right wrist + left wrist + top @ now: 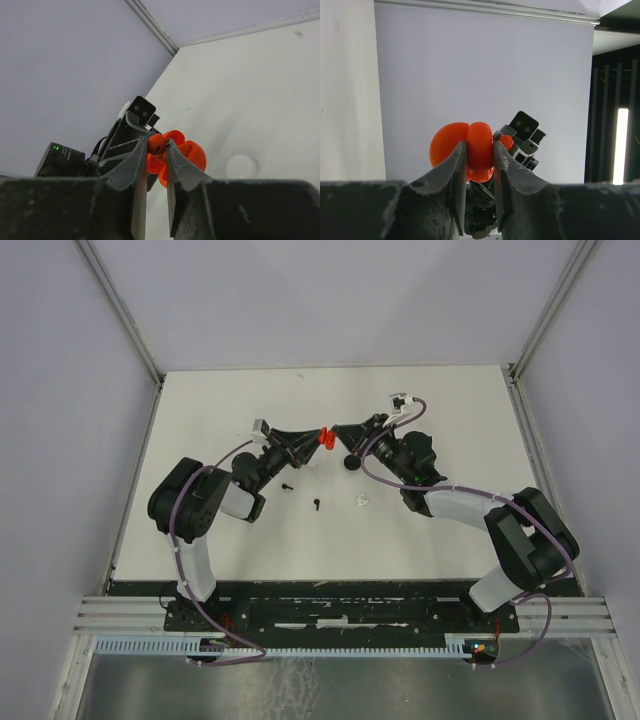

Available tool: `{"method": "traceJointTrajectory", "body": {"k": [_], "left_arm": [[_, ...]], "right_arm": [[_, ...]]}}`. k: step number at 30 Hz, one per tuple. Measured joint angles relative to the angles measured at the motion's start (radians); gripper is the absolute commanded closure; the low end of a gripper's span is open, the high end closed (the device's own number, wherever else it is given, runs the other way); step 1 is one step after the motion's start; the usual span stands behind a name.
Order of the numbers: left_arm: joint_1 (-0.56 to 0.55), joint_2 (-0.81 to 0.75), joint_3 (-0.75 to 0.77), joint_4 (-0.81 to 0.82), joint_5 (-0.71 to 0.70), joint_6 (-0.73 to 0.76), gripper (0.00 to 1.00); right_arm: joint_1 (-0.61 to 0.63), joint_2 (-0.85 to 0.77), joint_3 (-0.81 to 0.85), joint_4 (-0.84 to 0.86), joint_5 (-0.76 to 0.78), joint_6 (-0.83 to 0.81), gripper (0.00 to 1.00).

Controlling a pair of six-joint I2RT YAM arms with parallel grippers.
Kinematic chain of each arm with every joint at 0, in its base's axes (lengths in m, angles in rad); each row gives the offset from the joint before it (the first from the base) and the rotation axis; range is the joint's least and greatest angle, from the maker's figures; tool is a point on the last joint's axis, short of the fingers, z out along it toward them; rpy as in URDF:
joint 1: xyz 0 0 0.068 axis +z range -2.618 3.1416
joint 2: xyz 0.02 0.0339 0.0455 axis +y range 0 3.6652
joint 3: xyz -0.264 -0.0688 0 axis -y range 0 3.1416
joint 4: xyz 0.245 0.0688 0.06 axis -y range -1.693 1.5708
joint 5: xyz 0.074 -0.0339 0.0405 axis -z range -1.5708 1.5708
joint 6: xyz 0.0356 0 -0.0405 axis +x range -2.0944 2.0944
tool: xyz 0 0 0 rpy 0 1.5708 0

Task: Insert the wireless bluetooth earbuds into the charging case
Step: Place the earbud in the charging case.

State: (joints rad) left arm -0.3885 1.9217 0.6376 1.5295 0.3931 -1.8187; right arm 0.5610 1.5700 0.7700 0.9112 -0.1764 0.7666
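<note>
My left gripper is shut on the open red charging case and holds it above the table. My right gripper is shut on a small red earbud and holds it right against the case. The two grippers meet tip to tip at mid table. Two black earbuds lie on the white table in front of the left gripper. A small white piece lies to their right; I cannot tell if it is an earbud.
A pale round disc lies on the table beyond the case. The white table has grey walls on three sides. The arm bases stand on the black rail at the near edge.
</note>
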Motion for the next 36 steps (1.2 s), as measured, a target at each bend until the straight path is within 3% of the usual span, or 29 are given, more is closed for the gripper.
{"method": "traceJointTrajectory", "body": {"k": [36], "left_arm": [[-0.008, 0.004, 0.012, 0.0, -0.001, -0.003, 0.97]], "right_arm": [[0.0, 0.051, -0.044, 0.114, -0.029, 0.015, 0.99]]}}
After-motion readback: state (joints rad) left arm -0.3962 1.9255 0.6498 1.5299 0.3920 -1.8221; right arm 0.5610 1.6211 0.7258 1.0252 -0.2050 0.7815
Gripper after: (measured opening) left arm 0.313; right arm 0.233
